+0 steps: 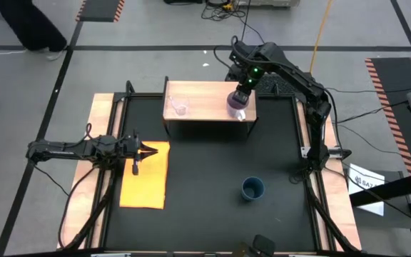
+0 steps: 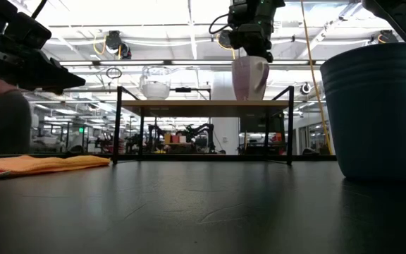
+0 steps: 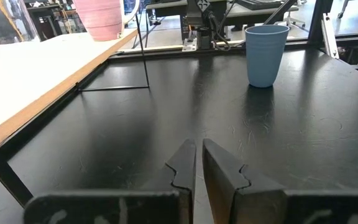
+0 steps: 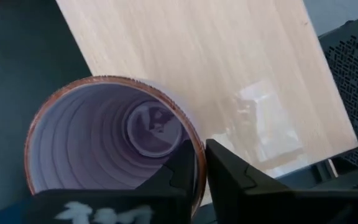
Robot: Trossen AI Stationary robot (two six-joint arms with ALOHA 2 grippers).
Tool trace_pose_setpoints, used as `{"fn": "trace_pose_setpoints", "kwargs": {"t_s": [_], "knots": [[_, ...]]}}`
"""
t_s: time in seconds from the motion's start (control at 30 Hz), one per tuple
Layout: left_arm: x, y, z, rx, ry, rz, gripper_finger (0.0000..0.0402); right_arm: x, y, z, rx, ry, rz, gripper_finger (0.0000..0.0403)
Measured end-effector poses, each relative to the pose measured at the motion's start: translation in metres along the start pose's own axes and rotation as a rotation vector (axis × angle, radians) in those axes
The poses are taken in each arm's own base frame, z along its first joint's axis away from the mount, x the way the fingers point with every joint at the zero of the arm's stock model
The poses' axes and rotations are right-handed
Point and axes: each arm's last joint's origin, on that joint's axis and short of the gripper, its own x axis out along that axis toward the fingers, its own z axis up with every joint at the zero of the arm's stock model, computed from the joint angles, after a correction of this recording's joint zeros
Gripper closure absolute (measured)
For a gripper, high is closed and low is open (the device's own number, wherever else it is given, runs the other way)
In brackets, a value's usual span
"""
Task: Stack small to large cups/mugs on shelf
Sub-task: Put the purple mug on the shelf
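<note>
While you count three vessels, note: teal cup (image 1: 252, 188) on black table (image 1: 212, 171), well clear of both grippers; purple mug (image 1: 237, 102) on shelf (image 1: 205, 100), its rim between right gripper (image 4: 199, 163) fingers, narrowly parted; glass cup (image 1: 180, 108) beside. Left gripper (image 1: 148, 150) nearly closed, empty, over orange mat (image 1: 145, 178).

1. Glass cup (image 1: 179, 108): tiny, clear, upright on shelf (image 1: 204, 98), upper centre.
2. Purple mug (image 1: 237, 104): upright on shelf's right end.
3. Blue cup (image 1: 252, 188): upright on worktop, lower right.
</note>
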Motion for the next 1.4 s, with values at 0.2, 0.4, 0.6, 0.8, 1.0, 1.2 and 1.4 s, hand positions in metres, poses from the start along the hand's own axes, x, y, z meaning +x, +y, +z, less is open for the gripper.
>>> {"fn": "trace_pose_setpoints", "kwargs": {"t_s": [0.2,0.4,0.6,0.8,1.0,1.2,1.4], "knots": [[0.0,0.0,0.0,0.0,0.0,0.0,0.0369,0.0014,-0.0002,0.0006,0.0,0.002,0.001,0.034],[0.0,0.0,0.0,0.0,0.0,0.0,0.0369,0.0014,-0.0006,0.0025,-0.002,-0.018,-0.003,0.0326],[0.0,-0.0001,-0.0001,-0.002,0.001,-0.002,0.0369,0.0014,-0.0006,0.0025,0.0,-0.017,-0.003,0.0323],[0.0,-0.0005,-0.0002,-0.003,0.002,-0.016,0.0369,0.0012,-0.0006,0.0026,0.001,-0.02,-0.004,0.0323],[0.0,-0.0005,-0.0002,-0.003,0.002,-0.017,0.0369,0.0007,-0.001,0.0045,-0.001,-0.042,-0.008,0.0323],[0.0,-0.0005,-0.0002,-0.003,0.002,-0.017,0.0369,0.0003,-0.0009,0.0039,0.002,-0.038,-0.008,0.0323],[0.0,-0.0005,-0.0002,-0.003,0.002,-0.017,0.0369,-0.0022,-0.0002,0.0019,0.004,-0.033,-0.007,0.0323]]}}
